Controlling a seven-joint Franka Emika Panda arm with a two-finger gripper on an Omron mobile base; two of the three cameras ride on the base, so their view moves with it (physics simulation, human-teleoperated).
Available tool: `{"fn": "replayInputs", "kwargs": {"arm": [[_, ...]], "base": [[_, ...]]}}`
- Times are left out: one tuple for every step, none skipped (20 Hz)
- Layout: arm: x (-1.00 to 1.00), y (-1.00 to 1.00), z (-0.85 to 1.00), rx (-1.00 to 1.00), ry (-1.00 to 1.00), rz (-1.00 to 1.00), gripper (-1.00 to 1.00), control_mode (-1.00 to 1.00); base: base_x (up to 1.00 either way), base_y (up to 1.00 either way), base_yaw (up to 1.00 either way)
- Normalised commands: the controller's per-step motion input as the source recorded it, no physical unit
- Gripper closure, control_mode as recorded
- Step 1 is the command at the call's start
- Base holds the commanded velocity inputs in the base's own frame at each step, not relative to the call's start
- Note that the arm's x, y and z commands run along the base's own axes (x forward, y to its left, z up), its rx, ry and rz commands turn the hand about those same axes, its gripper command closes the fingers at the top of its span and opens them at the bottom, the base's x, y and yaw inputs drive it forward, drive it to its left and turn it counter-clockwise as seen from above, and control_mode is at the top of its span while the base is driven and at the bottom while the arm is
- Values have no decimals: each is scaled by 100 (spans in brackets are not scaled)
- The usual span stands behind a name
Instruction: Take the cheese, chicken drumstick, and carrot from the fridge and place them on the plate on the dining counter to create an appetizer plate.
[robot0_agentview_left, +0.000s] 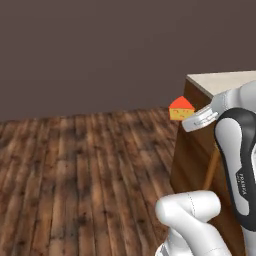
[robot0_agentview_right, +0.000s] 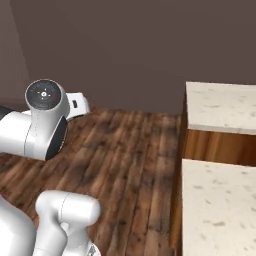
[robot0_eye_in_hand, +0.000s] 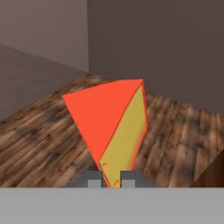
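The cheese (robot0_agentview_left: 181, 108), an orange-yellow wedge with a red rind, hangs in the air over the wooden floor, just left of the dining counter's corner. My gripper (robot0_agentview_left: 186, 118) is shut on it. In the hand view the cheese (robot0_eye_in_hand: 114, 120) stands up between the two dark fingertips of the gripper (robot0_eye_in_hand: 111, 179), red face to the left and yellow face to the right. The dining counter (robot0_agentview_left: 223, 82) has a speckled beige top (robot0_agentview_right: 220, 106) on a wood-panelled base. The plate, the fridge, the chicken drumstick and the carrot are out of view.
Dark wooden plank floor (robot0_agentview_left: 85, 170) spreads to the left of the counter and runs up to a plain brown-grey wall (robot0_agentview_left: 100, 55). A second speckled beige surface (robot0_agentview_right: 217, 205) lies nearer, at the lower right of the right base view.
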Motion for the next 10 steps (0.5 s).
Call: {"fn": "replayInputs", "kwargs": {"arm": [[0,0,0,0,0,0,100,100],[0,0,0,0,0,0,100,100],[0,0,0,0,0,0,100,100],[0,0,0,0,0,0,100,100],[0,0,0,0,0,0,100,100],[0,0,0,0,0,0,100,100],[0,0,0,0,0,0,100,100],[0,0,0,0,0,0,100,100],[0,0,0,0,0,0,100,100],[0,0,0,0,0,0,100,100]], "base": [[94,37,-43],[94,41,-43],[94,42,-43],[95,46,-43],[94,46,-42],[94,53,-43],[92,56,-43],[91,58,-43],[89,61,-43],[86,64,-44]]}}
